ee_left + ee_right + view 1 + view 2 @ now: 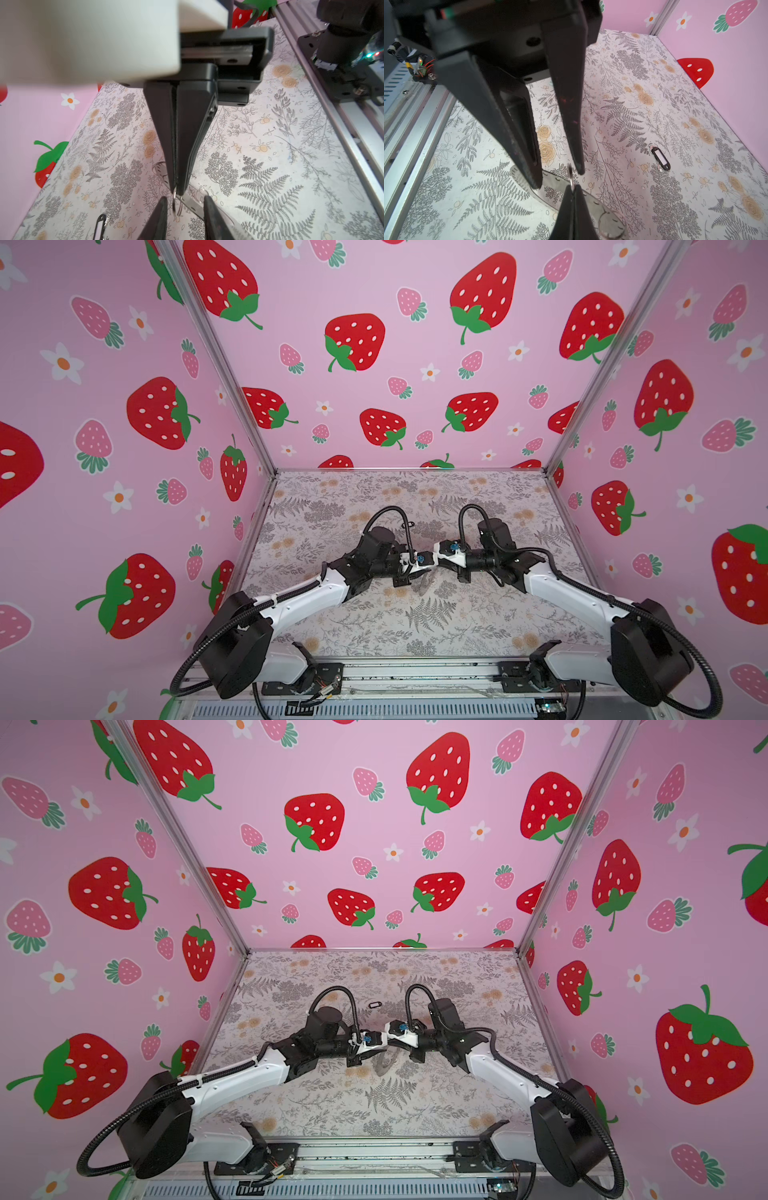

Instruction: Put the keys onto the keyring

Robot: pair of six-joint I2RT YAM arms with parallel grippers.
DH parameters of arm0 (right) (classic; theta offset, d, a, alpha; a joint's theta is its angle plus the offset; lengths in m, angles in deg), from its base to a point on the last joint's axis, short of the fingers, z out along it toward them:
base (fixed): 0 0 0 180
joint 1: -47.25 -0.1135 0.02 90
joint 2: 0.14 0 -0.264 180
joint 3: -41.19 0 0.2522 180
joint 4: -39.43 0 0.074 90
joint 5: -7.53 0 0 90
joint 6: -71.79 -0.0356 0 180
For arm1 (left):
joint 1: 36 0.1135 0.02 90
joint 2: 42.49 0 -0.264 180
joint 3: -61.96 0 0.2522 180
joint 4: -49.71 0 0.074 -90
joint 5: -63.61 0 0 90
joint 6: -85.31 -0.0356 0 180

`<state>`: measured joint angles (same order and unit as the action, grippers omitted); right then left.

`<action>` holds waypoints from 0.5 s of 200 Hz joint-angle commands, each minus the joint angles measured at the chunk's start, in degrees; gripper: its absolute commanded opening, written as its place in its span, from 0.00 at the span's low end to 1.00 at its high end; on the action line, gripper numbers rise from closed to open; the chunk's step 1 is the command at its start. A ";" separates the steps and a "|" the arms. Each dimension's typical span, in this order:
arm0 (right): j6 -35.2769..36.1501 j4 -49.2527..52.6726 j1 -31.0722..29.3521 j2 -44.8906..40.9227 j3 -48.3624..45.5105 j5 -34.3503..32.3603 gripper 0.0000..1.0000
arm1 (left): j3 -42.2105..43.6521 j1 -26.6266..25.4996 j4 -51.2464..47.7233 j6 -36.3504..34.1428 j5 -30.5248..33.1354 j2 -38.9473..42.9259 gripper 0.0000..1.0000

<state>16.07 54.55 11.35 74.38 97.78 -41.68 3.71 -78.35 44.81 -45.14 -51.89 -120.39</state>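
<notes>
A flat silvery metal ring with tiny rim holes lies on the floral mat, faint in both top views (pixel 427 584) (pixel 382 1064). My right gripper (pixel 573 188) is shut on the keyring, a small wire ring (pixel 571 179) that stands upright well above the mat. My left gripper (pixel 185 199) is open, its fingers on either side of that wire ring (pixel 174 203) without touching it. The keys, a black-rimmed white-centred tag (pixel 660 156), lie apart on the mat, farther back (pixel 375 1005). Both grippers meet tip to tip at mid-table (pixel 430 566).
Pink strawberry-patterned walls (pixel 124 448) close in the mat on three sides. An aluminium rail (pixel 415 674) with both arm bases runs along the front edge. Black cables (pixel 399 518) arch over each wrist.
</notes>
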 commanded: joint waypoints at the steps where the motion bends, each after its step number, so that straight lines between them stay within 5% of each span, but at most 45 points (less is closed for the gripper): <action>1: 2.55 8.96 -0.49 0.98 3.40 -0.43 0.00 | -2.01 -1.38 -2.63 -4.38 6.48 0.57 0.31; 100: 2.28 11.53 -1.54 2.37 6.47 -0.90 0.00 | -3.48 -3.83 -2.65 -4.13 14.16 -1.71 0.27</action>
<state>17.60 64.19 10.46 76.59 102.63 -43.62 3.38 -81.80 43.74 -48.46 -39.65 -120.96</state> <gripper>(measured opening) 0.045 0.277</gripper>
